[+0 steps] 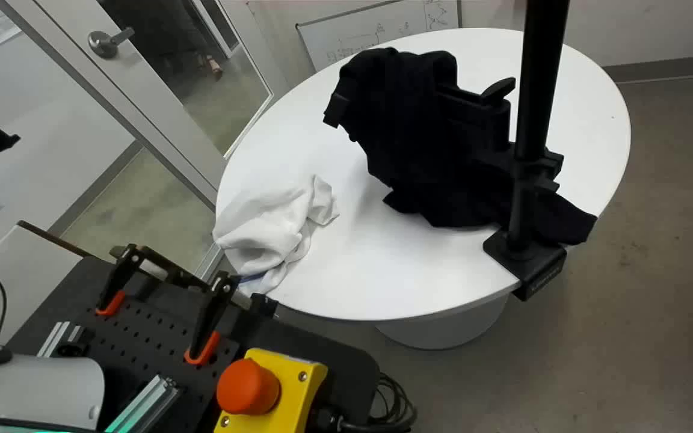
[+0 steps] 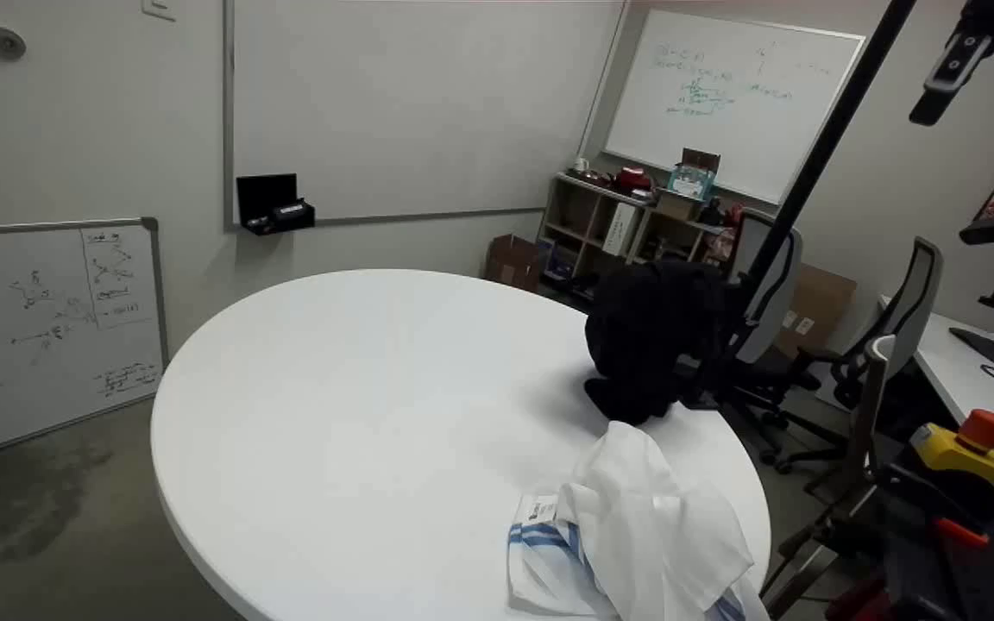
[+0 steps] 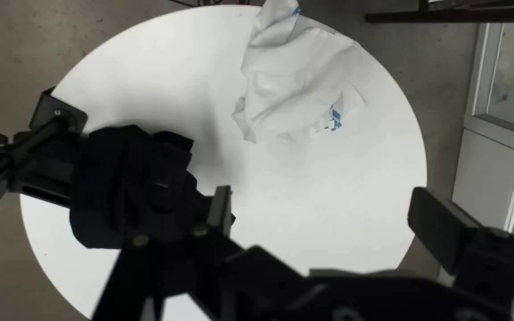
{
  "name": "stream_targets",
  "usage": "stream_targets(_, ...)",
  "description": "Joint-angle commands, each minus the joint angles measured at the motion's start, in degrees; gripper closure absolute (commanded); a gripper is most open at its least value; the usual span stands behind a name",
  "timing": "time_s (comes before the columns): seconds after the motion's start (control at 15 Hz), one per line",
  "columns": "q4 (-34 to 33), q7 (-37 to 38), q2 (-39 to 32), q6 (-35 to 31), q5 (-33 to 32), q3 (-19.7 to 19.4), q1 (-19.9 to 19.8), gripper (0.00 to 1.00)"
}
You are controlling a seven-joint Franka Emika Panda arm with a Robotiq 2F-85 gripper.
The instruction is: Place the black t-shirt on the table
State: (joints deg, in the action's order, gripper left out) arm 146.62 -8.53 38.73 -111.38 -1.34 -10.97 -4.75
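- T-shirt (image 1: 406, 132), black and bunched, hangs draped over the bracket of a black stand (image 1: 538, 90) at the rim of the round white counter (image 1: 418, 270).
- Both exterior views show most of the T-shirt held up above the counter by that stand; how much of its lower folds rests on the counter, I cannot tell.
- Claw (image 3: 321, 200) of mine is over the counter, its fingers (image 3: 435, 227) spread wide apart; in the wrist view I see white counter top between them, and one finger covers part of the T-shirt.
- White cloth (image 2: 661, 526), crumpled, with blue stripes and a printed label, lies on the counter near its rim, apart from the T-shirt.
- Emergency-stop button (image 1: 247, 388), orange-red on a yellow box (image 1: 289, 397), sits on a dark bench (image 1: 346, 361) just beside the counter.
- Two clamps (image 1: 208, 316) with orange parts are on that bench, on the side nearer the counter.
- Whiteboard (image 1: 364, 36) with handwriting stands beyond the counter in an exterior view.
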Motion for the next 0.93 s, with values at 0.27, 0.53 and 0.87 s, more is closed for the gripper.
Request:
stream_targets(0.27,-5.98,3.24,-5.95,-5.7,5.53,-1.17,-0.74,0.0)
stream_targets(0.53,-14.13,6.81,-15.47,-13.46,10.04,-2.09,-1.69,0.0)
stream_targets(0.87,-22.4,12.64,-28.78,-18.05,9.13,-1.6,-3.9,0.0)
